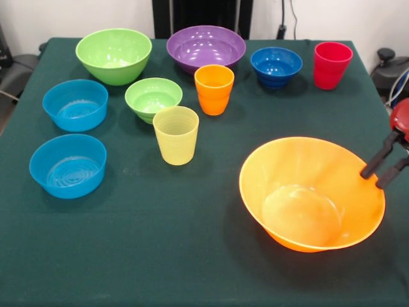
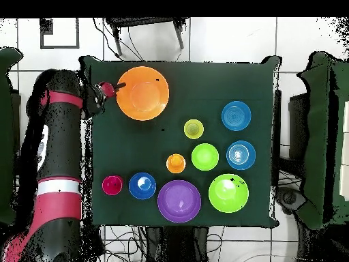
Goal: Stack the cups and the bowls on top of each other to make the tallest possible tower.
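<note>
Here, claw (image 1: 384, 167) straddling the orange bowl's (image 1: 311, 192) rim, prongs spread, not yet pinching; cups (image 1: 176, 135) standing loose on the counter (image 1: 160, 243).

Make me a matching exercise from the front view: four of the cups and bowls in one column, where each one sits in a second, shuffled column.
Things:
1. red cup
2. yellow cup
3. purple bowl
4. huge orange bowl

Places:
A. at the gripper, its rim between the fingers
B. far right corner of the table
C. just in front of the small green bowl
D. far edge, behind the orange cup

Pairs: 1-B, 2-C, 3-D, 4-A
</note>
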Action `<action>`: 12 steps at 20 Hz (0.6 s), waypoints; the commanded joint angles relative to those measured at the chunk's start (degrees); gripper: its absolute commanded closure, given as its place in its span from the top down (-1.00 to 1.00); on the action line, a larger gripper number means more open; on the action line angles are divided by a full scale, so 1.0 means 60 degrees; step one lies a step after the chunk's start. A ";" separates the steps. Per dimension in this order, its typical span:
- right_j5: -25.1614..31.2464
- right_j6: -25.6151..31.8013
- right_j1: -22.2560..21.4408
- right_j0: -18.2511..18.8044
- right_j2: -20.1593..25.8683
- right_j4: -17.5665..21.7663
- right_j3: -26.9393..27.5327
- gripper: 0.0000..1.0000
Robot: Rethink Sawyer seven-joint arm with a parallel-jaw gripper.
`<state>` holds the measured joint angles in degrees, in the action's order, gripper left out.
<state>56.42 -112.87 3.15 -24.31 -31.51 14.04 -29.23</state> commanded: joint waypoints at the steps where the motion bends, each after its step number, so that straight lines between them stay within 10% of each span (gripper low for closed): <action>1: 0.1408 -0.1903 0.0053 0.0466 0.1131 -0.1116 -0.0430 1.00; 12: 0.1105 -0.1955 0.0043 0.0514 0.1299 -0.2198 -0.1065 1.00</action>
<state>60.36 -114.17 3.14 -22.37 -31.02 3.81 -29.85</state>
